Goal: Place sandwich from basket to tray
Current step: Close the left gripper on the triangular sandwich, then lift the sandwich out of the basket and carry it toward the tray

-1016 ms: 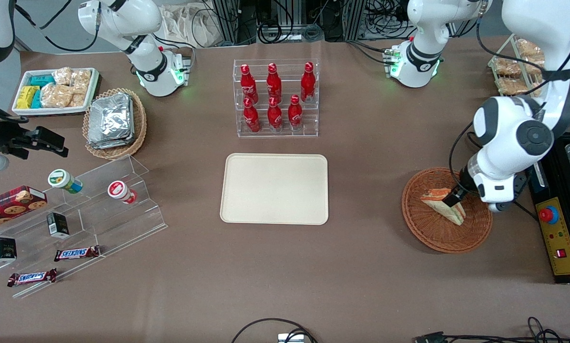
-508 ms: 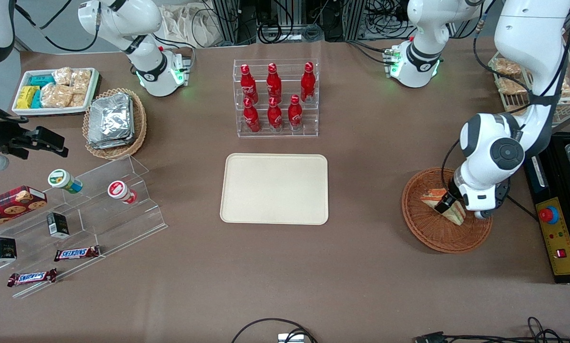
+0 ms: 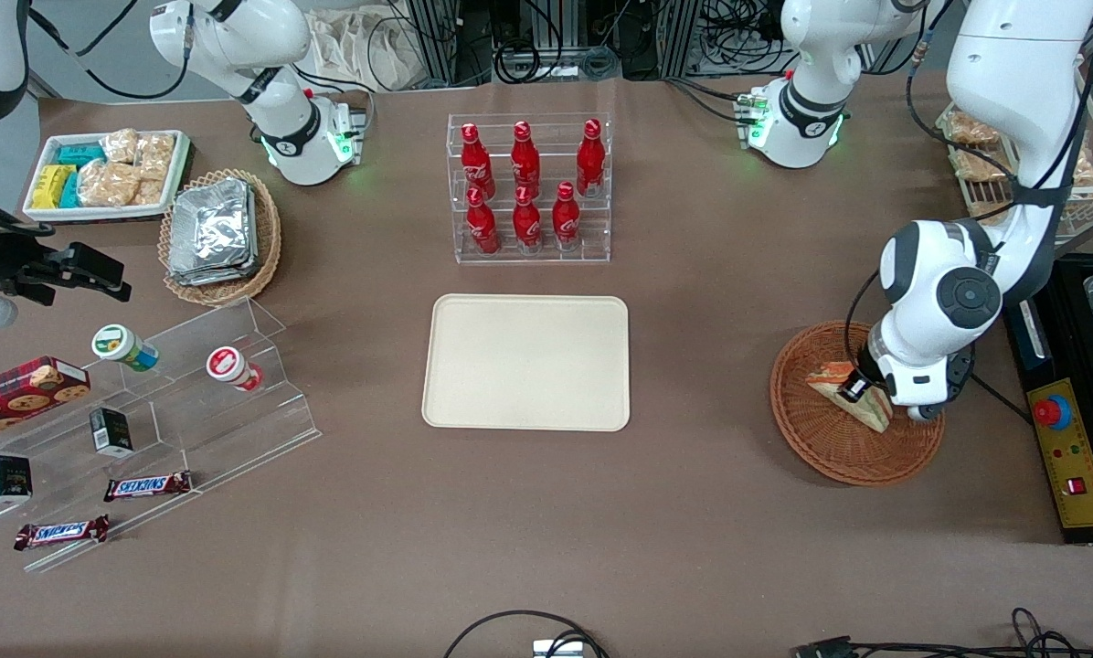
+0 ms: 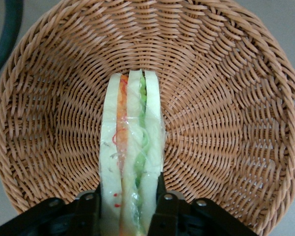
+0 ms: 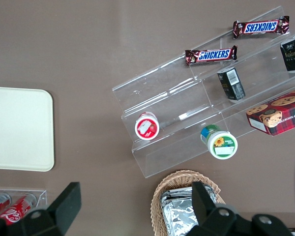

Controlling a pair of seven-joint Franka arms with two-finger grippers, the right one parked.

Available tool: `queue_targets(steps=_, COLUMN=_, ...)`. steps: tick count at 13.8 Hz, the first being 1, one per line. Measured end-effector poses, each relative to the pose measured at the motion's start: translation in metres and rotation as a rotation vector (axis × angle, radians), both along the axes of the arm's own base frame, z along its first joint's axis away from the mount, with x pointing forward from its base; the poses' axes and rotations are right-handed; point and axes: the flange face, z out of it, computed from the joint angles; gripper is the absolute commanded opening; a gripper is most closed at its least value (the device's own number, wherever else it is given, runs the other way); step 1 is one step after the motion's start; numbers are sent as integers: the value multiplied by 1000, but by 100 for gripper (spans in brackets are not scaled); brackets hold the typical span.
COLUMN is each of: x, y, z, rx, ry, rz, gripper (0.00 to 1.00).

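- Sandwich (image 4: 130, 147) lies in the basket (image 3: 816, 448); not yet lifted.
- Gripper (image 4: 128, 206) is down in the basket, one finger against each bread face; grip appears closed on the sandwich.
- Tray (image 3: 526, 361) is bare.
- Remaining: lift, carry to tray, release.

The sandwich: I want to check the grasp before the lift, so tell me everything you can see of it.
The sandwich is a clear-wrapped wedge of pale bread with orange, red and green filling layers. It stands on edge in the reddish-brown wicker basket, its layers facing the wrist camera. The gripper is down in the basket, one finger on each bread face, shut on it. It has not reached the tray.
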Motion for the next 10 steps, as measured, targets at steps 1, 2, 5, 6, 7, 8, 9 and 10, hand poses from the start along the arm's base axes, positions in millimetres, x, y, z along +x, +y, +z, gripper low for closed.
queue_targets(steps=1, x=1, y=0, z=2, rx=1, ry=-2, rz=-2, gripper=0)
queue_targets(steps=2, x=2, y=0, z=5, rx=7, ry=2, rz=-13, gripper=0)
queue_targets(steps=5, x=6, y=1, z=37, rx=44, ry=85, rz=-136, gripper=0)
queue_targets(steps=6, x=8, y=1, z=59, rx=55, ry=115, rz=-212, gripper=0)
queue_targets(steps=7, x=10, y=0, z=84, rx=63, ry=131, rz=-288, gripper=0)
queue_targets(steps=8, x=11, y=-3, z=111, rx=70, ry=125, rz=-354, gripper=0)
queue_targets(steps=9, x=12, y=-8, z=138, rx=79, ry=100, rz=-405, gripper=0)
queue_targets(steps=10, x=11, y=-14, z=166, rx=88, ry=76, rz=-445, gripper=0)
